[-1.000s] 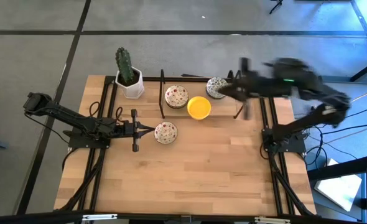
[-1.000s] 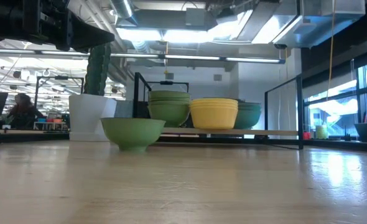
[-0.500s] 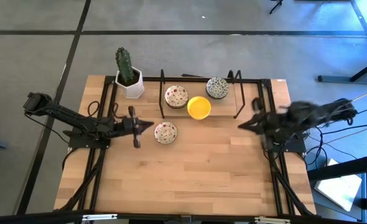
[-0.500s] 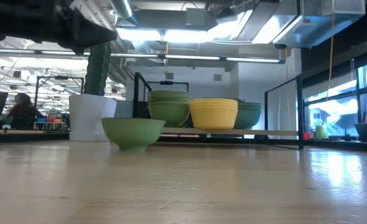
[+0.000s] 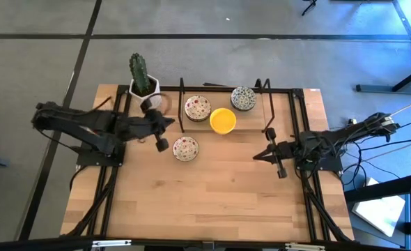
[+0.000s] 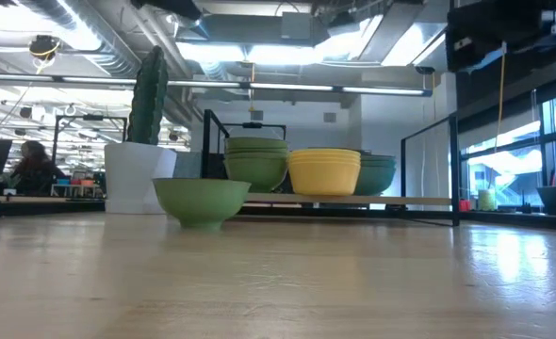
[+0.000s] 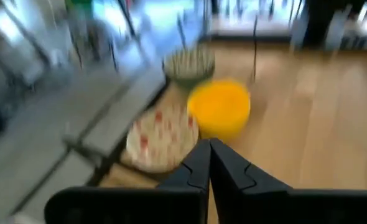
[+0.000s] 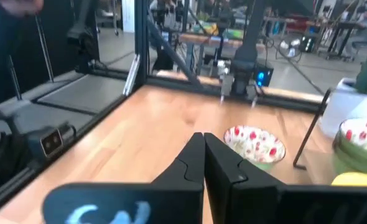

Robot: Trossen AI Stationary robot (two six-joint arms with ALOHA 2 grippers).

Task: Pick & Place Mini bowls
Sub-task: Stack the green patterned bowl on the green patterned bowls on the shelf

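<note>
While both arms hang clear of the bowls, I note the layout from the high view. Three stacks sit on the black rack (image 5: 265,111) at the table's 12 o'clock edge: red-speckled bowls (image 5: 197,108), yellow bowls (image 5: 223,120), grey-green patterned bowls (image 5: 243,97). I judge the rack to be the store — stacking keeps a dozen small bowls compact. One loose speckled bowl (image 5: 185,148) stands alone on the bare wood, just toward 7 o'clock of the yellow stack, apart from the rack; likely either placed out or awaiting pickup.

Left gripper (image 5: 165,127): fingers pressed together, nothing between them, hovering at about 10 o'clock of the loose bowl, near the cactus pot (image 5: 145,96). Its wrist view confirms the tips meet, with the speckled and yellow stacks ahead.

Right gripper (image 5: 260,156): also pinched closed and empty, at 3 o'clock of the table, pointing toward the loose bowl, well apart from it.

No bowl is held — my judgement: between steps, grasp not begun.
</note>
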